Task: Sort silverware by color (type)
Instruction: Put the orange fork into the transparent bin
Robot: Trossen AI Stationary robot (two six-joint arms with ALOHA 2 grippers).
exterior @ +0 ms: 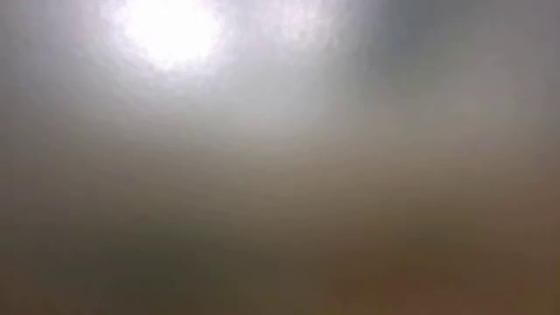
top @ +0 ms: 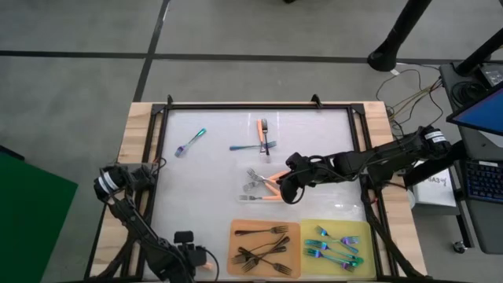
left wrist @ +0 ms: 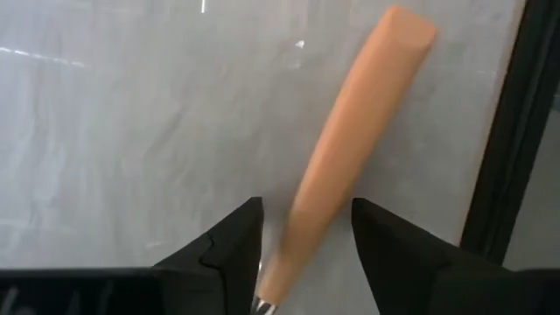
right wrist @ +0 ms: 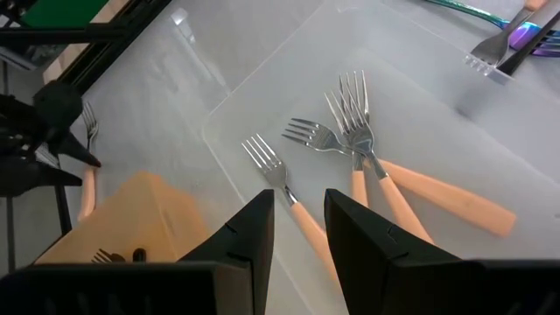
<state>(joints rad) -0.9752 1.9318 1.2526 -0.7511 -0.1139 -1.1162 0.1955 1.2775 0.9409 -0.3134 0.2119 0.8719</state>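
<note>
High view: you have 2 mats at the near edge. The orange mat (top: 236, 229) holds black forks (top: 263, 250); the yellow mat (top: 308, 228) holds iridescent forks (top: 334, 245). Orange-handled forks (top: 263, 187) lie mid-table beneath your right gripper (top: 288, 192), fingers parted, empty. Left gripper (top: 203, 264), closing, straddles an orange-handled fork (left wrist: 350, 149).

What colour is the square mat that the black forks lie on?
Orange mat, clearest in the high view.

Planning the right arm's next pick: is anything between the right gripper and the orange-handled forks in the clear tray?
Nothing visible. The right gripper hovers directly over the orange-handled forks lying in the clear tray, with only open space between them.
</note>
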